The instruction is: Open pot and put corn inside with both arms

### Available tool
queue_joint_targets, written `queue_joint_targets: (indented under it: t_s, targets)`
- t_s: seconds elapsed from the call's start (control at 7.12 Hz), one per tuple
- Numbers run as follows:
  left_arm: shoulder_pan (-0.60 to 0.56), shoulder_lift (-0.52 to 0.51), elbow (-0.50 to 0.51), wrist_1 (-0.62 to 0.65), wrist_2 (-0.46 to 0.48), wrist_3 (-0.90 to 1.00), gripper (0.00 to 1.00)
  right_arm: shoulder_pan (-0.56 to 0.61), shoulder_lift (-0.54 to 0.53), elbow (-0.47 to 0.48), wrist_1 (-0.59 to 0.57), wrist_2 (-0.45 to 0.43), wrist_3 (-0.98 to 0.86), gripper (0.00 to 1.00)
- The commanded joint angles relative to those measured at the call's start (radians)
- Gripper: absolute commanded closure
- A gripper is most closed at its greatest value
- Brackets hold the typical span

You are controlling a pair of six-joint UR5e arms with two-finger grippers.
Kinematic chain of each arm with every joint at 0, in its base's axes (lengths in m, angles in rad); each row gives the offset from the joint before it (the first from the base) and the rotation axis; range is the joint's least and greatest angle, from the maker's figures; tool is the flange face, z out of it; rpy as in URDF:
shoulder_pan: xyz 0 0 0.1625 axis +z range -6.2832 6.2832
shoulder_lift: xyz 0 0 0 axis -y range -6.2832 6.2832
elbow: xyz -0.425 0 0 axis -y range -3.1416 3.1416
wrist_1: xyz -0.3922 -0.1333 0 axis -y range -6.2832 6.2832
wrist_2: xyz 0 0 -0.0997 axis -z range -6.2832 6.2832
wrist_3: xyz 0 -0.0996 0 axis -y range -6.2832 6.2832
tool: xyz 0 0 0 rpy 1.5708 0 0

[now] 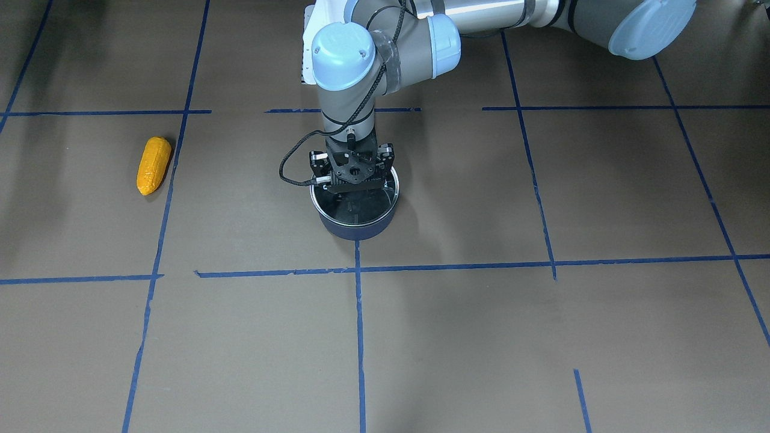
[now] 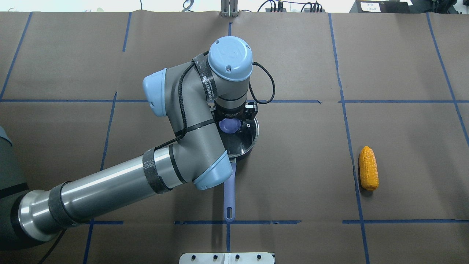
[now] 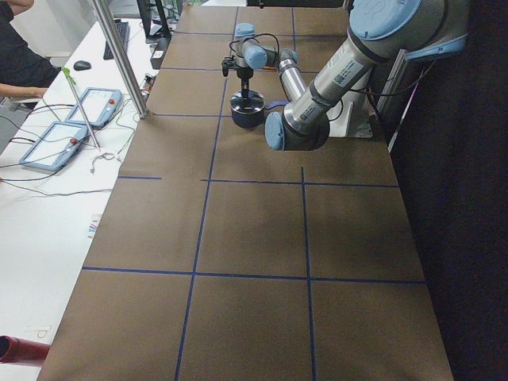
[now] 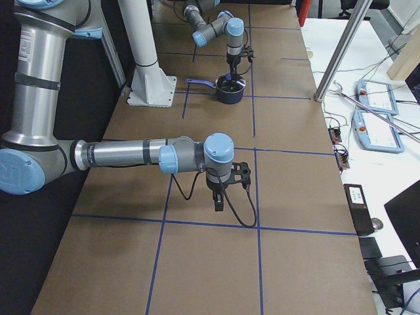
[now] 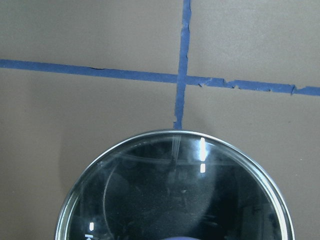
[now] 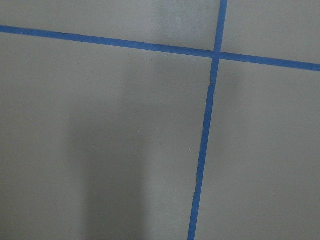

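We see a dark navy pot (image 1: 356, 230) with a purple-blue handle (image 2: 229, 192), orange-yellow bumpy corn (image 2: 368, 168), a grey left arm (image 2: 110, 183) with light blue caps (image 2: 230, 58), and a brown table (image 1: 481, 337) gridded in blue tape (image 1: 358, 313).

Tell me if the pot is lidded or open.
Lidded: the glass lid sits on the pot, knob under the left gripper.

We saw the corn (image 2: 368, 168) lying alone on the table (image 2: 300, 183), well out to the robot's right, with open room above it and on every side for a gripper to come in. The pot (image 1: 355, 227) was closed off by its glass lid (image 5: 175, 195). The space over that lid was taken up by the left gripper (image 1: 355, 180), jaws spread either side of the knob (image 2: 229, 125), while the left arm (image 2: 176, 154) slanted across the pot's robot-facing side.
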Motion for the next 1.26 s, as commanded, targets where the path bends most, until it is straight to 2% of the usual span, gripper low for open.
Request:
queue_joint_targets:
  t_s: [0.0,0.28,0.56,0.84,1.12]
  targets:
    - [-0.026,0.037,-0.116,0.018,0.001,0.0,1.0,-0.005,0.0,0.0,0.0,-0.001,0.0,0.0]
    - [-0.062,0.135,-0.304,0.134,0.001,0.029,1.0,-0.006,0.0,0.0,0.0,-0.001,0.0,0.0]
    - [-0.093,0.347,-0.465,0.13,-0.008,0.087,1.0,-0.006,0.002,0.0,0.002,-0.002,-0.002,0.0]
    - [-0.121,0.503,-0.465,0.023,-0.01,0.167,1.0,-0.008,0.0,0.0,0.043,-0.005,-0.008,0.0]
    - [-0.112,0.531,-0.307,-0.181,-0.046,0.135,1.0,-0.026,-0.003,-0.006,0.071,-0.004,-0.011,0.0]
